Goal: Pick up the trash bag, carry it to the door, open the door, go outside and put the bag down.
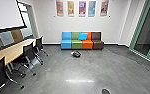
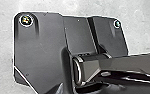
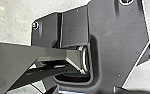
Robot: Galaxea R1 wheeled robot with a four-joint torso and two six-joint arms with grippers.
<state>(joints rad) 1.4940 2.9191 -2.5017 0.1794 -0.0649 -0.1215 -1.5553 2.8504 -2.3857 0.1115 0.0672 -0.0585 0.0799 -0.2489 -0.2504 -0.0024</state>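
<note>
On the grey floor, just in front of the colourful sofa, a small dark bundle with a white part (image 1: 76,53) lies in the head view; it looks like the trash bag, though its details are hard to tell. Floor separates it from the robot. The left wrist view has the robot's own dark plate and jointed bar over pale floor, and the right wrist view has the same kind of parts. No bag can be made out at either wrist.
A sofa in blue, green, orange and brown (image 1: 67,45) stands against the back wall. At the left are a long wooden table (image 1: 14,51) and black chairs (image 1: 28,51). Green-framed glass (image 1: 141,27) lines the right. A dark rounded object (image 1: 105,91) shows at the bottom edge.
</note>
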